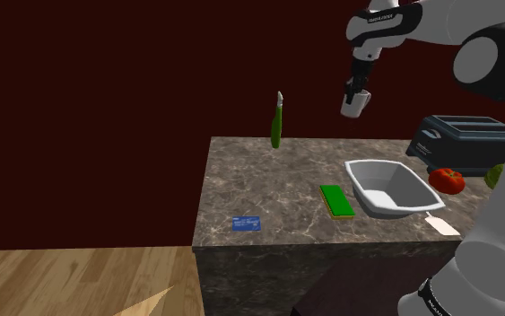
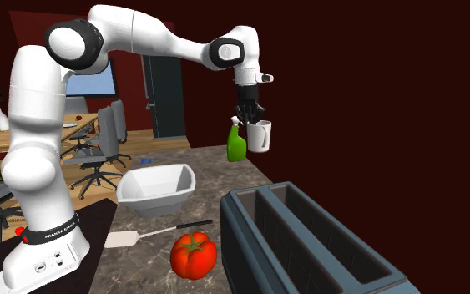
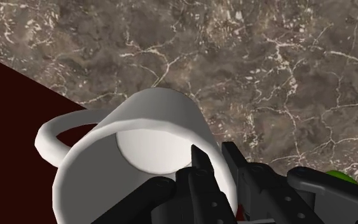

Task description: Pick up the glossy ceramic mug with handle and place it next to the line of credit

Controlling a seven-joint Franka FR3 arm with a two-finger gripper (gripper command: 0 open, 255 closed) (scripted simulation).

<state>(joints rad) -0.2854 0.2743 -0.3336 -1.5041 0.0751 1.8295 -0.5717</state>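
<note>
Currently the hand [image 1: 359, 93] is clenched on the rim wall of the white mug [image 1: 353, 106] and holds it high over the tabletop [image 1: 277, 175], far side. That height is likely meant to clear the white bowl [image 1: 360, 167] and green sponge [image 1: 336, 199]. The blue card [image 1: 246, 223] lies near, toward the shoulder view's left, well apart from the mug. Placement is not yet done.

Open counter [image 1: 268, 175] is left around the blue card [image 1: 246, 223], which is laid flat near the front corner at the shoulder view's left; the nearest obstacle is the low green sponge [image 1: 336, 199], with the white basin [image 1: 389, 187] just beside it; a green spray bottle [image 1: 277, 121] is stood upright at the far edge, well apart from the card; the right end is crowded by a toaster [image 1: 461, 136], a tomato [image 1: 447, 180] and a spatula [image 1: 441, 224]; the mug [image 1: 353, 108] is held high in the gripper [image 1: 358, 95], clear of all these.
</note>
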